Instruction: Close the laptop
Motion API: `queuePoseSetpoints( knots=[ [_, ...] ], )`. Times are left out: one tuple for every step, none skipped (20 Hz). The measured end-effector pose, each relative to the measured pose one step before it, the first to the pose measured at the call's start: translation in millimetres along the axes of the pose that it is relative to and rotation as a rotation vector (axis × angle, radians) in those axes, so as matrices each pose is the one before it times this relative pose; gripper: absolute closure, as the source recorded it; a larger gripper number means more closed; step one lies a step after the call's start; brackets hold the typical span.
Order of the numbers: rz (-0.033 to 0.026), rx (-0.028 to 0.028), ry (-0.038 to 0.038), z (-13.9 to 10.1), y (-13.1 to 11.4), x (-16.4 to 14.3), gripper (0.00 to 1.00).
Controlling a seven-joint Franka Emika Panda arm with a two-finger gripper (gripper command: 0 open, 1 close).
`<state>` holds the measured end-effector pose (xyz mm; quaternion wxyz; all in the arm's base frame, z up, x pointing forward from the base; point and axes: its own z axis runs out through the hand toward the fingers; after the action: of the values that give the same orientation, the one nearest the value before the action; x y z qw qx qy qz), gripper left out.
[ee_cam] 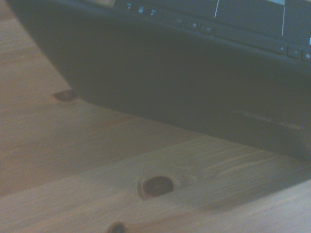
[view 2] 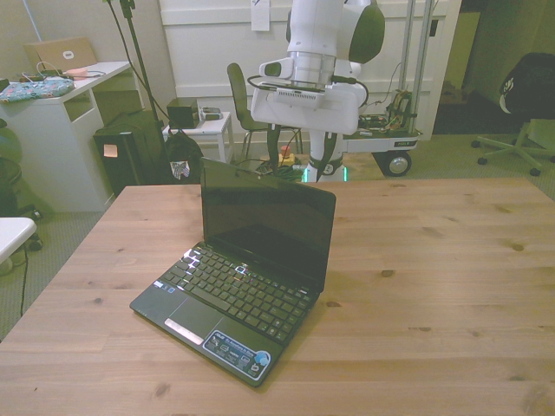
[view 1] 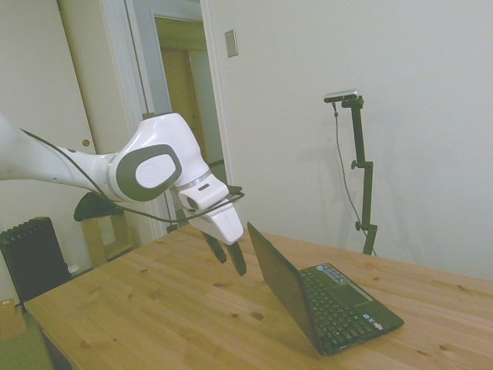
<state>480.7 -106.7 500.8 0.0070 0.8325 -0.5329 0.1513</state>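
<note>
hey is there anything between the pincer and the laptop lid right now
No. In the side view the pincer hangs just behind the laptop lid's top edge, with only air between them and bare wooden table below. No contact shows.

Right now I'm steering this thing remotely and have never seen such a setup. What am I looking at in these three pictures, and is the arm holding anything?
The white machine is a robot arm; the tool at its end has two dark fingers, which stand apart and hold nothing. One picture is taken from off one side of the wooden table, one from across the table, facing the arm, and the blurry close one from a camera on the wrist. On the table stands a small black laptop, open, its lid tilted back a little past upright. The tool hangs in the air just behind the lid's top edge, not touching it as far as I can tell. The wrist picture shows the back of the lid from close by, with bare wood below.
</note>
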Motion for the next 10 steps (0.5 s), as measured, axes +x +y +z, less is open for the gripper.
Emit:
queuePoseSetpoints(
  knots=[
    [0.00873, 0.00309, 0.00159, 0.69, -4.51, 0.54, 1.00],
    [0.00778, 0.00372, 0.00194, -0.28, -3.52, 0.33, 1.00],
    [0.00775, 0.00492, 0.00582, -1.46, -2.47, 0.41, 1.00],
    [0.00833, 0.00383, 0.00718, -2.58, -1.66, 1.42, 1.00],
    [0.00650, 0.00131, 0.00996, -2.64, -0.65, 2.35, 1.00],
    [0.00950, -0.00080, 0.01140, -2.06, 0.21, 3.05, 1.00],
    [0.01392, -0.00039, 0.01035, -1.96, 0.55, 3.52, 1.00],
    [0.01324, -0.00094, 0.00731, -1.03, 1.08, 3.32, 1.00],
    [0.01172, -0.00161, 0.00492, -0.31, 1.91, 3.81, 1.00],
    [0.01099, -0.00254, 0.00296, 0.51, 2.38, 3.75, 1.00]
  ],
)
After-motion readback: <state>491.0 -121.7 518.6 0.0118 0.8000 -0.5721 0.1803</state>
